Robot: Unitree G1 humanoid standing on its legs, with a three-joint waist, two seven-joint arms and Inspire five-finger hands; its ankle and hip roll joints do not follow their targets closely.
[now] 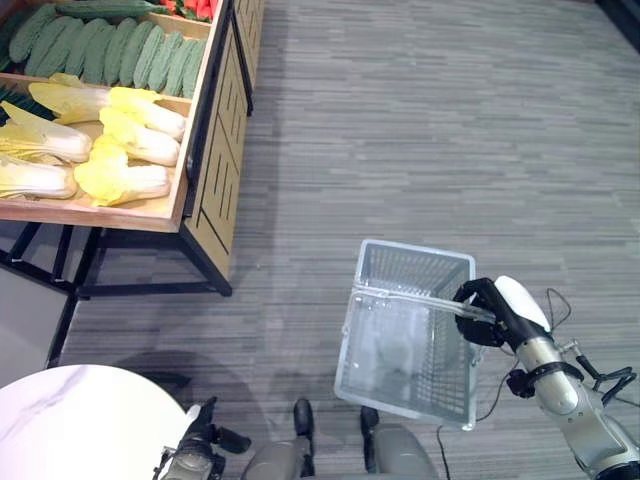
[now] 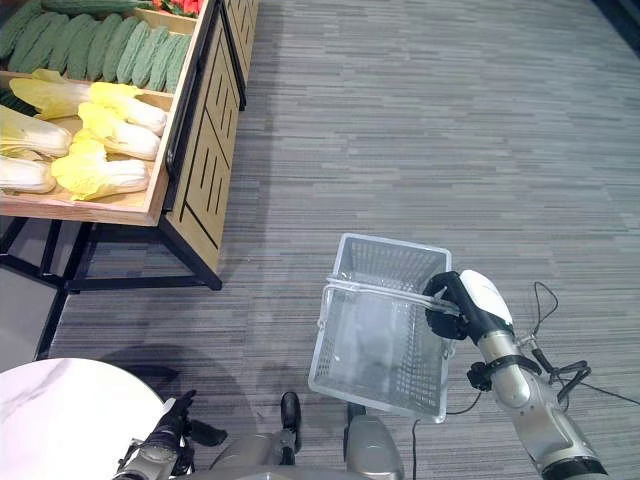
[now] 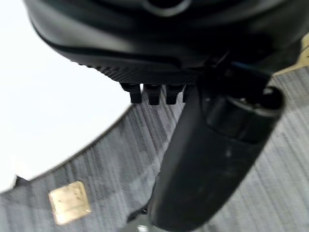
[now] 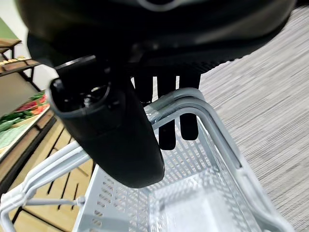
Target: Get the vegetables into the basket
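Note:
A grey plastic basket (image 1: 413, 266) hangs tilted well above the floor, and nothing shows inside it. My right hand (image 1: 492, 308) is shut on its two raised handles (image 4: 192, 103), with the fingers (image 4: 166, 129) curled over them at the basket's right side. The vegetables lie on a wooden stand (image 1: 205, 150) at the far left, well away from the basket: pale yellow napa cabbages (image 1: 112, 140) in the near tray, bumpy green gourds (image 1: 110, 50) behind them. My left hand (image 1: 203, 438) is low at the bottom left, relaxed and holding nothing.
A round white table (image 1: 70, 420) sits at the lower left, beside my left hand. Red vegetables (image 1: 197, 8) show at the stand's far end. Grey striped floor (image 1: 420, 120) stretches between the stand and the basket.

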